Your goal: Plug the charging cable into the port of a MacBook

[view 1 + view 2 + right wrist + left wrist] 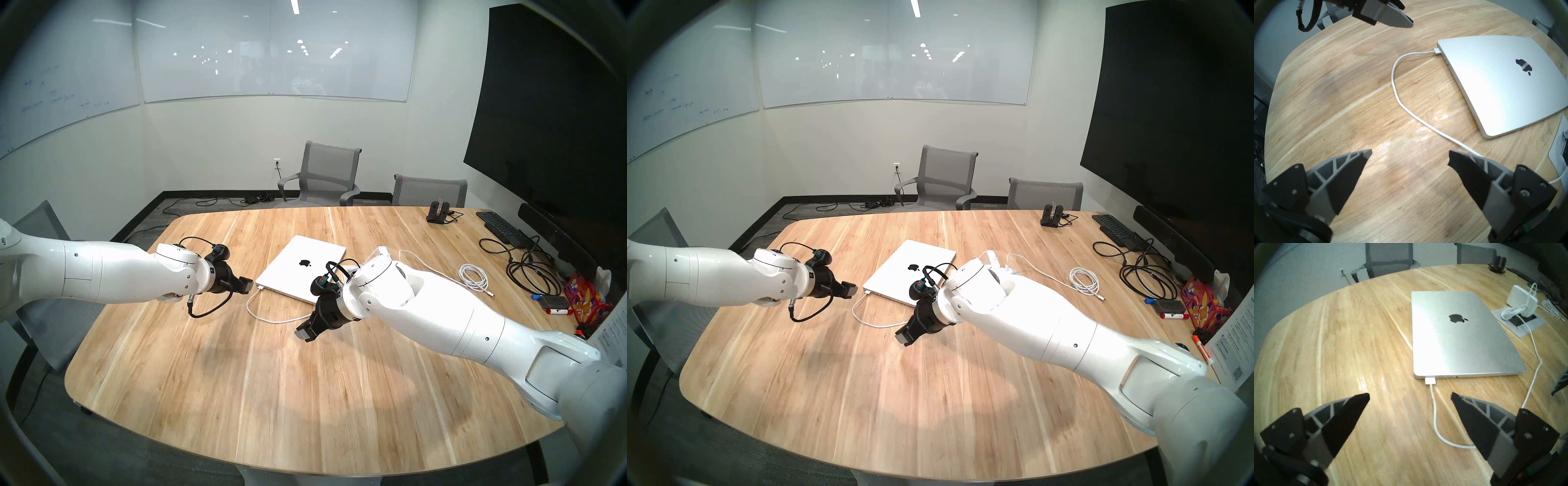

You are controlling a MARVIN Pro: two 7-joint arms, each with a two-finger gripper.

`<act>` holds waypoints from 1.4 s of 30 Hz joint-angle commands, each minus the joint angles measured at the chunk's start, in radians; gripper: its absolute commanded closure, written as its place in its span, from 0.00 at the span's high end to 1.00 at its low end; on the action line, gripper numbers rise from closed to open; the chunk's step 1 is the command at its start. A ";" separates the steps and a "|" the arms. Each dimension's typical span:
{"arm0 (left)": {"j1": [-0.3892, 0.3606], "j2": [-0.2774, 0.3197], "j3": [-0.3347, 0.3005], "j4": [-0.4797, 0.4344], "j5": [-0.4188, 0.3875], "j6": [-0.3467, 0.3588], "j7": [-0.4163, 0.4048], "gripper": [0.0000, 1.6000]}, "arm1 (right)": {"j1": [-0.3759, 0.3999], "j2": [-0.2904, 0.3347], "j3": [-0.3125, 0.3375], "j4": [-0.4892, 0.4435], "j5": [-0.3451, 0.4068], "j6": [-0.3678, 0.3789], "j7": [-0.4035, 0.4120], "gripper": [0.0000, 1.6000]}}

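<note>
The silver MacBook [303, 266] lies closed on the wooden table [237, 390], Apple logo up. The white charging cable [1435, 414] loops over the table, and its flat plug [1430, 380] sits against the port at the laptop's near left corner [1437, 50]. My left gripper [245, 284] hovers open just left of that corner, nothing between its fingers [1349, 414]. In front of the laptop my right gripper [305, 332] hangs open and empty above the table, close to the cable's loop [1396, 95].
A white power brick [1521, 299] stands in a grey table socket plate to the right of the laptop. Farther right lie a coiled white cable [473, 276], black cables [529, 268], a black keyboard [498, 225], markers and a colourful packet. Grey chairs [322, 174] stand beyond the table.
</note>
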State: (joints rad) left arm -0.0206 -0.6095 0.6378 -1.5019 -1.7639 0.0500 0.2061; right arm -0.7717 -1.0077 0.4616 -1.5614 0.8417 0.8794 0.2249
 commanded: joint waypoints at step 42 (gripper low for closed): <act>0.092 0.072 -0.027 0.017 0.004 -0.253 0.054 1.00 | 0.013 0.000 0.007 -0.014 -0.003 -0.003 0.001 1.00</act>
State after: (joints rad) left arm 0.0847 -0.5340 0.6269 -1.4823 -1.7544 -0.1938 0.2591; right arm -0.7717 -1.0076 0.4616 -1.5614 0.8416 0.8793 0.2250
